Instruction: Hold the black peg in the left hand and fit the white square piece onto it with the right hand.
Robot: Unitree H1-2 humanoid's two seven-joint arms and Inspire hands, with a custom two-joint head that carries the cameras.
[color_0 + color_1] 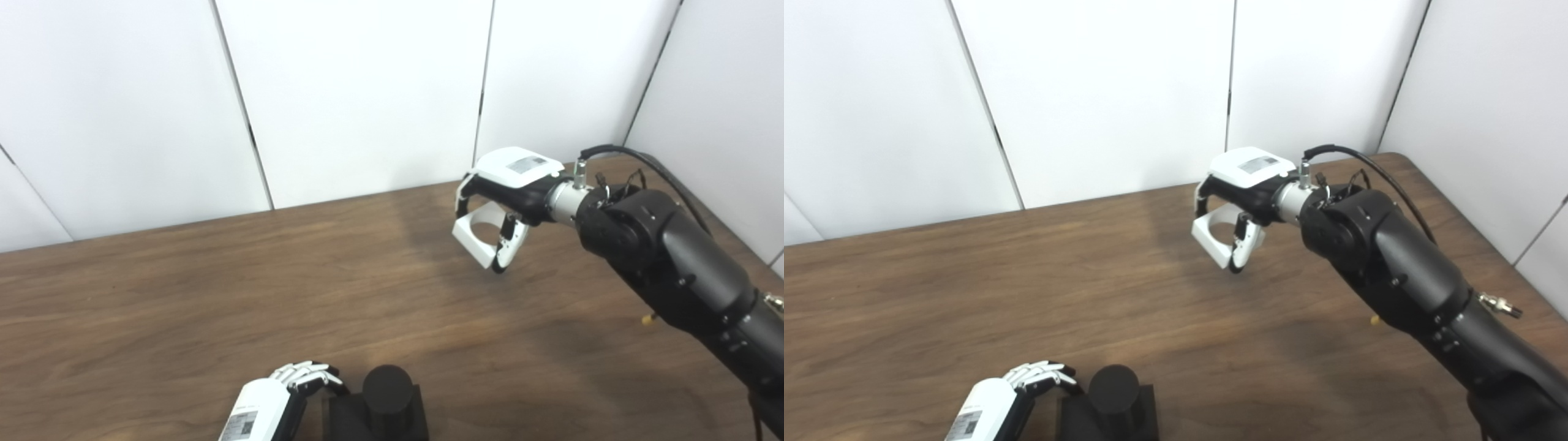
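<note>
Black peg point(387, 392) upright on its square black base point(378, 418) at the near edge of the table point(184, 306), round top facing up, ready to take a piece from above

Left hand point(288, 392) pressed to the base's left side, fingers curled over its upper-left corner; looks like a steadying grip on the base rather than on the peg shaft itself, likely so the shaft stays free for the fit

White square piece point(481, 234) held clear of the table toward the far right corner, well apart from the peg; right hand point(497, 205) closed on it, fingers point(465, 193) over the far edge, thumb point(511, 242) on the near one; round hole left unblocked and tilted, presumably so the peg can pass through

Remaining by judgement: carry toward the near edge, level the hole over the peg, lower; misalignment the main risk
</note>
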